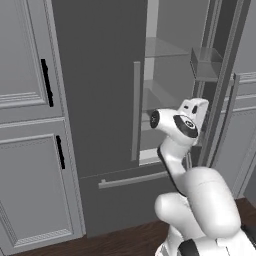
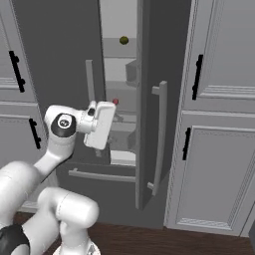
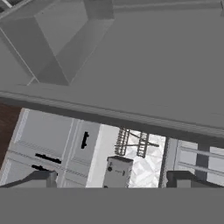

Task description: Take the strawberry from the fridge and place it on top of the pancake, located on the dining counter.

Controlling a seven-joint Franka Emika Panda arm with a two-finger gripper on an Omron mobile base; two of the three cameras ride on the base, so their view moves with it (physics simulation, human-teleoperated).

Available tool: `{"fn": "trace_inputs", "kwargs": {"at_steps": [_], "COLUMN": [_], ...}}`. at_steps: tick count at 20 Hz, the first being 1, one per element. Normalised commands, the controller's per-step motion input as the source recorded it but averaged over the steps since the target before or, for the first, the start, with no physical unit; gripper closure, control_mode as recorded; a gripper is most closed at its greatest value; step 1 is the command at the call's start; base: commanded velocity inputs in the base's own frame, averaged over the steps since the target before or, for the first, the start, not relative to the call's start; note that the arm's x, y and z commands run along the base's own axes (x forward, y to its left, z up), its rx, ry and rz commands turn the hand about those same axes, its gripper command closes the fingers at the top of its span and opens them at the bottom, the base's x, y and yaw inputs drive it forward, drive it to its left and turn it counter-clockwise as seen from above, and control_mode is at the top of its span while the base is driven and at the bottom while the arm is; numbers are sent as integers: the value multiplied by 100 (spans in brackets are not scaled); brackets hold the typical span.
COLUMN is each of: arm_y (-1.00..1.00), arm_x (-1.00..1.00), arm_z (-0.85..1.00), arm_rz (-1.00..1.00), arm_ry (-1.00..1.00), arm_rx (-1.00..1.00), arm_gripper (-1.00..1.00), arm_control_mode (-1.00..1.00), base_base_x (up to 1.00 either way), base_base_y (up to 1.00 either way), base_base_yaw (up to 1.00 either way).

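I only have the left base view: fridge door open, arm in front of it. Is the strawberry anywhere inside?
Observer: Yes. In the right base view the strawberry sits on a fridge shelf, just past the top corner of the hand.
Operator: Anything else in there that I might mistake for it?
Observer: A small olive-green round fruit lies on a higher shelf, well above the strawberry.
Operator: Are the jaws ready?
Observer: The gripper is open and empty; in the hand view its two finger tips stand wide apart with nothing between them.
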Motion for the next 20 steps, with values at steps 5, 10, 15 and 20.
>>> {"fn": "trace_inputs", "kwargs": {"at_steps": [5, 10, 15, 20], "arm_y": [-26, -24, -28, -53], "arm_x": [58, 41, 23, -12], "arm_z": [-7, -5, -15, -4], "arm_rz": [2, 0, 2, 0], "arm_ry": [43, 42, 37, 26], "arm_rx": [-13, -11, -8, -5], "arm_gripper": [-100, -100, -100, -100], "arm_control_mode": [-100, -100, -100, -100], "base_base_x": [0, 0, 0, 0], "base_base_y": [0, 0, 0, 0], "base_base_yaw": [0, 0, 0, 0]}}
